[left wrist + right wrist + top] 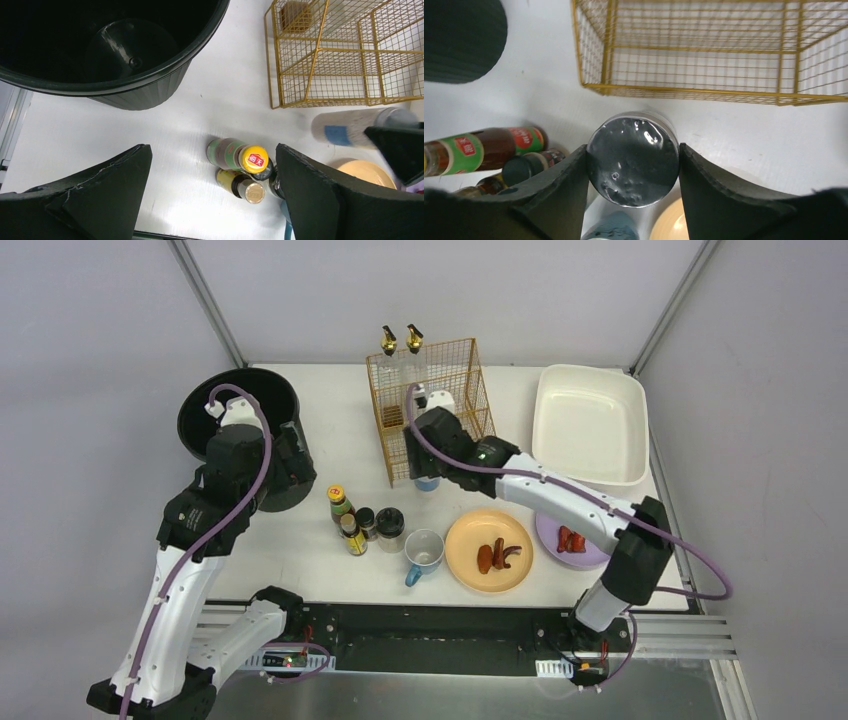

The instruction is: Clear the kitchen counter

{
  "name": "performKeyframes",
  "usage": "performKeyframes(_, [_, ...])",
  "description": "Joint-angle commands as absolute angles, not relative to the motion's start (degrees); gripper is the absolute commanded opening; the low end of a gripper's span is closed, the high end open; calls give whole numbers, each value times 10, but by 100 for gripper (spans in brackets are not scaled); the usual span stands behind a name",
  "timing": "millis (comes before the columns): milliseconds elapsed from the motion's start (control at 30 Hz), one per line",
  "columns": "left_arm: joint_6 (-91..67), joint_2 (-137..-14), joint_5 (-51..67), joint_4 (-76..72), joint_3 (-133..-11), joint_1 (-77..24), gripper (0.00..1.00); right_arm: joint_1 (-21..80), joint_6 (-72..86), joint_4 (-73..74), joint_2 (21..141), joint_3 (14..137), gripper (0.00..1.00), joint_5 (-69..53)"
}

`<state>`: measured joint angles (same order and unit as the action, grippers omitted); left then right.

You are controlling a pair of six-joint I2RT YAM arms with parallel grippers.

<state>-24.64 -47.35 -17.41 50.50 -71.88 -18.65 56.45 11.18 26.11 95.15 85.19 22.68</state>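
Note:
The white kitchen counter (pixel 320 575) carries two sauce bottles (pixel 346 520), two small dark-lidded jars (pixel 380 526), a mug (pixel 424 552), an orange plate (pixel 470 570) with food and a purple plate (pixel 590 558). My right gripper (pixel 633 165) is shut on a white jar with a blue label and a dark round lid (pixel 633 159), held just in front of the gold rack (pixel 430 405). The same jar (pixel 350 128) shows in the left wrist view. My left gripper (pixel 212 155) stands open above the yellow-capped bottle (pixel 239 156), beside the black bin (pixel 215 415).
A cream tub (pixel 590 470) sits at the back right. The gold wire rack (pixel 704 50) holds two spouted bottles (pixel 400 340) at its back. The black bin (pixel 145 95) stands at the back left. A black rail (pixel 430 625) runs along the counter's near edge.

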Motion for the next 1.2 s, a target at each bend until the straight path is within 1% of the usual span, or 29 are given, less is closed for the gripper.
performKeyframes(0, [-251, -479, -164, 502, -737, -183, 100, 525, 95, 263, 877, 866, 11, 237])
performKeyframes(200, [-250, -482, -161, 500, -738, -183, 99, 463, 68, 297, 841, 906, 11, 223])
performKeyframes(367, [-250, -484, -158, 496, -739, -183, 100, 416, 62, 314, 847, 966, 11, 183])
performKeyframes(700, [-250, -485, -146, 487, -726, -183, 100, 378, 61, 331, 946, 1137, 10, 122])
performKeyframes(900, [-245, -482, -146, 486, -723, -183, 100, 375, 66, 330, 1022, 1235, 9, 101])
performKeyframes(1167, [-244, -479, -142, 485, -722, -183, 100, 375, 72, 272, 1086, 1256, 8, 64])
